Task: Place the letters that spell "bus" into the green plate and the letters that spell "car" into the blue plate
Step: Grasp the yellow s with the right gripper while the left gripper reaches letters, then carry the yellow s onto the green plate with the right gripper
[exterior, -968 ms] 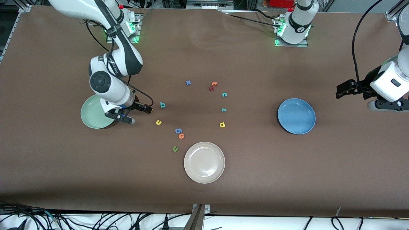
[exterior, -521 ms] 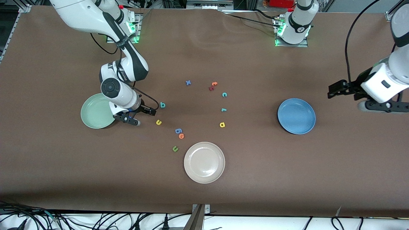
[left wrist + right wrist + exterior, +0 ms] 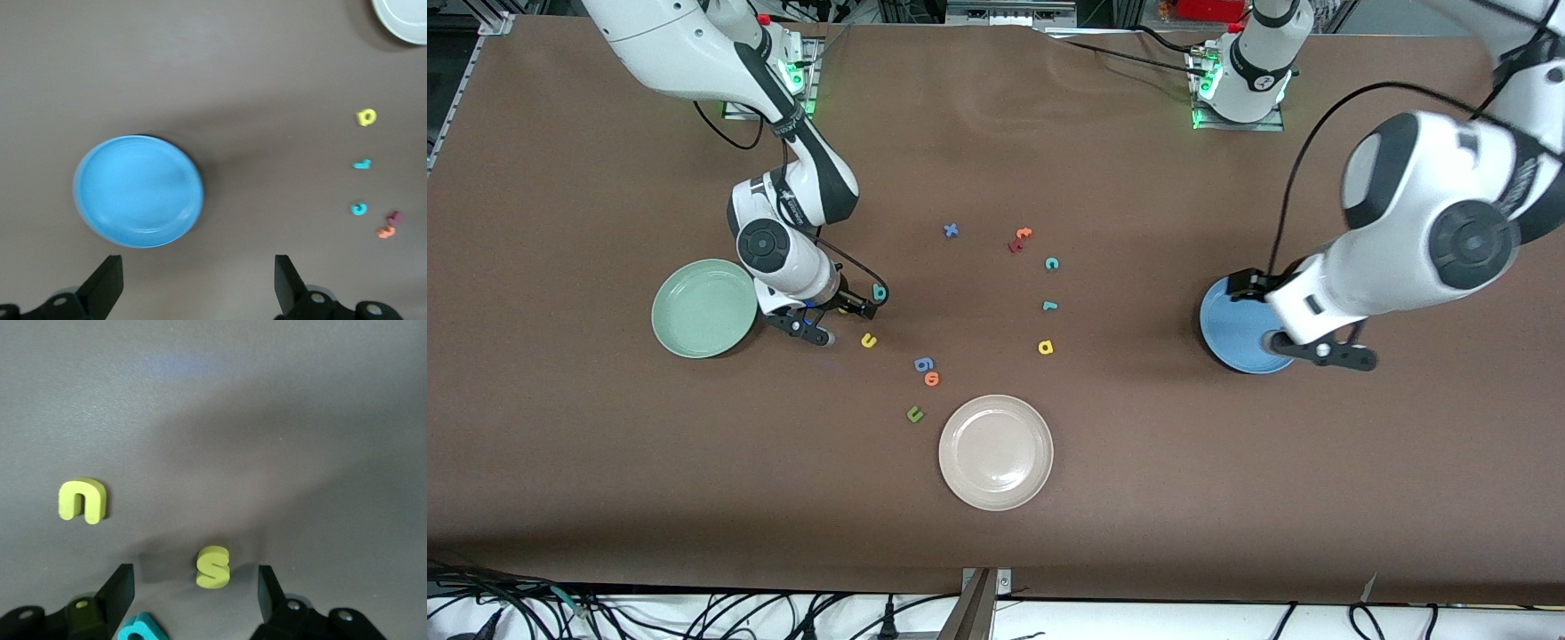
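The yellow "s" (image 3: 213,567) lies on the table between the open fingers of my right gripper (image 3: 195,585), touching neither. The teal "b" (image 3: 140,628) sits by one finger and the yellow "u" (image 3: 83,500) a little way off. In the front view this gripper (image 3: 836,318) is low beside the green plate (image 3: 704,308), with "b" (image 3: 879,292) and "u" (image 3: 868,340) next to it. My left gripper (image 3: 198,288) hangs open and empty over the edge of the blue plate (image 3: 137,192). The teal "c" (image 3: 1052,263), teal "r" (image 3: 1050,306) and yellow "a" (image 3: 1046,348) lie mid-table.
An off-white plate (image 3: 996,452) sits nearer the front camera. Stray letters lie around: a blue "x" (image 3: 951,230), an orange and red pair (image 3: 1020,238), a blue "g" (image 3: 923,364), an orange letter (image 3: 932,379) and a dark green "u" (image 3: 914,413).
My right gripper slid off the green plate's edge toward the letters and now straddles the "s", jaws a little narrower. My left arm swung in from the table's end to the blue plate.
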Controlling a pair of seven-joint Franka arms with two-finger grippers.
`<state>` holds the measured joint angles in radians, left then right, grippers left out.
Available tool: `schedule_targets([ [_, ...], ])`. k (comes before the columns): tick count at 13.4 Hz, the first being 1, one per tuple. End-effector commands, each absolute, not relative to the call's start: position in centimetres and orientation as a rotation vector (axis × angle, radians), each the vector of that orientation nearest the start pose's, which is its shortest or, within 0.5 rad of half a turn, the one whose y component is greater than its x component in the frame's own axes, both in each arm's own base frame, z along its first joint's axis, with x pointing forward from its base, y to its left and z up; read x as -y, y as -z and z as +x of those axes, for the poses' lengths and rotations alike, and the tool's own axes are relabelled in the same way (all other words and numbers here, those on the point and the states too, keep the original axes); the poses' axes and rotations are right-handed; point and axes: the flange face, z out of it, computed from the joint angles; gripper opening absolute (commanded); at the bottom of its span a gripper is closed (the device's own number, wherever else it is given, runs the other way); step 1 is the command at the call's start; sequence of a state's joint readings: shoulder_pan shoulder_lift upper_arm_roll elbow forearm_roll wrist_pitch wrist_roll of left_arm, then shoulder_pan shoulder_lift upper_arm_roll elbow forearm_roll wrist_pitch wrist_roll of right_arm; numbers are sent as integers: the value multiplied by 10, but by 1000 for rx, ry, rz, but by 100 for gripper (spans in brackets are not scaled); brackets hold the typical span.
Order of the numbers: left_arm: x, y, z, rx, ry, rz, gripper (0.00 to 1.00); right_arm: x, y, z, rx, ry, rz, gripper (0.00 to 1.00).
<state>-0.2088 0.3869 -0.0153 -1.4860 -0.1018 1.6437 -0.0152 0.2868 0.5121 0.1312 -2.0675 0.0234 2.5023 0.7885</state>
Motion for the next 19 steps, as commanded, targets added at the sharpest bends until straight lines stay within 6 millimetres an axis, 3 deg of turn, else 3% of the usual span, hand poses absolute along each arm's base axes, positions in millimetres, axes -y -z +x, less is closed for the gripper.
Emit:
schedule_targets([
  [1, 174, -410, 647, -320, -354, -3276, 100, -237, -174, 529, -653, -152, -3038, 77],
  [3, 182, -389, 650, -327, -378, -3273, 100, -236, -173, 528, -654, -153, -3039, 74],
  [7, 263, -334, 636, -496, -387, -3204, 100, -234, -170, 526, -639, -163, -3055, 71],
  [10, 273, -314, 636, -484, -423, -3207, 100, -232, -169, 525, -642, -170, -3059, 64],
  [12, 296, -313, 632, -439, -356, -3212, 100, -230, -168, 524, -642, -172, -3062, 52],
  [14, 344, -300, 617, -351, -291, -3214, 100, -229, -167, 524, -641, -173, -3064, 39],
  [15, 354, -295, 613, -303, -278, -3216, 100, -229, -167, 524, -641, -173, -3064, 30],
  [17, 361, -290, 611, -325, -256, -3194, 100, -229, -167, 525, -645, -173, -3063, 15],
  [19, 361, -285, 611, -332, -255, -3180, 100, -229, -167, 525, -645, -173, -3063, 8],
])
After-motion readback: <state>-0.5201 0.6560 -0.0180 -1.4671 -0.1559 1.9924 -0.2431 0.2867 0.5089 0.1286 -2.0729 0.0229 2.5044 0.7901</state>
